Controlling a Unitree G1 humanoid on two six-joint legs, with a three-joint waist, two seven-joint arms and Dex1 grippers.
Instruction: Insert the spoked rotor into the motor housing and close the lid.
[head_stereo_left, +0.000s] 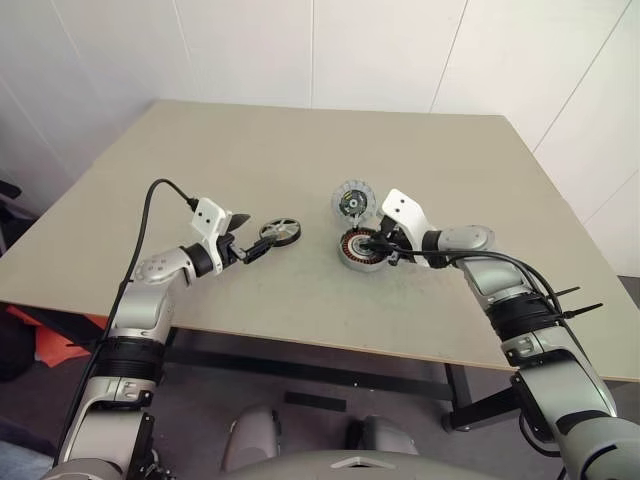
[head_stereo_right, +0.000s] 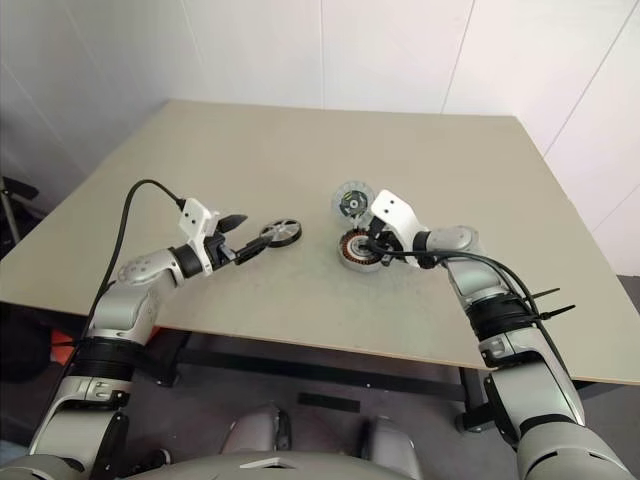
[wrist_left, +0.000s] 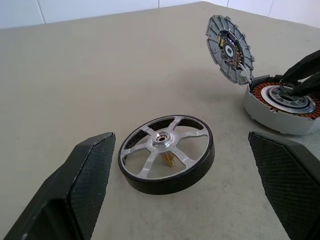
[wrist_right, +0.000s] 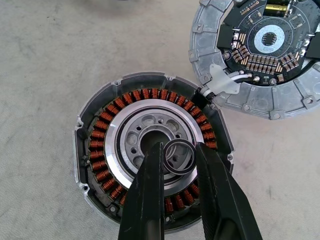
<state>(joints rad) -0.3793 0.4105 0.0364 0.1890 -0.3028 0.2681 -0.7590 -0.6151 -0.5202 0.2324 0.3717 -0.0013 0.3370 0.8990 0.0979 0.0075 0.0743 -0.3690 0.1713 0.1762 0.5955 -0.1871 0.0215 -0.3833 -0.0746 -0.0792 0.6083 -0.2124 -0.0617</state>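
The spoked rotor, black-rimmed with silvery spokes, lies flat on the table. My left gripper is open just short of it, one finger to each side and touching nothing. The motor housing, ringed with copper windings, sits right of the rotor. Its lid stands tilted open at the housing's far edge, circuit side showing, joined by white wires. My right gripper is over the housing's hub, shut on a small dark ring.
The beige table stretches wide behind and around the parts. Its front edge runs just under both forearms. White walls stand behind and to the right.
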